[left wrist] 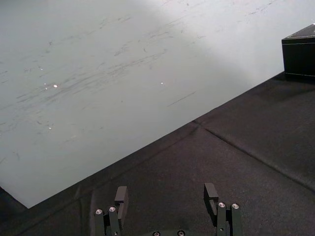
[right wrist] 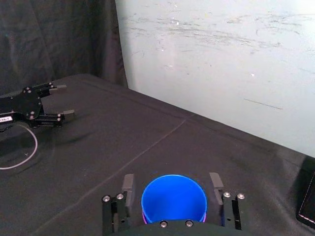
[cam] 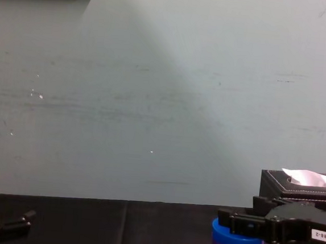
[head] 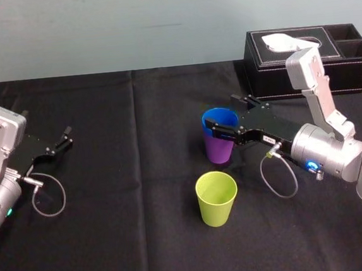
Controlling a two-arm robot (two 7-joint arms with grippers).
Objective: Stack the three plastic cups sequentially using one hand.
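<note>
1. The right end effector (right wrist: 171, 183) was positioned at the rim of the blue cup (head: 224, 118), near the middle of the black-covered counter (head: 144, 227).
2. Its fingers (right wrist: 128, 183) were spread, one on each side of the blue cup's rim. The right wrist view showed a narrow gap between each finger and the cup wall, so nothing was clamped.
3. The blue cup sat upright, nested inside the purple cup (head: 219, 150), with only its rim band showing above the purple one.
4. The yellow-green cup (head: 216, 202) stood upright and alone on the counter, near the nested pair and closer to the robot.
5. The black tissue box (head: 327, 65) stood at the far right of the counter, behind the right arm.
6. The left end effector (head: 67, 137) was parked at the left side of the counter, its fingers apart and empty, well apart from the cups.
</note>
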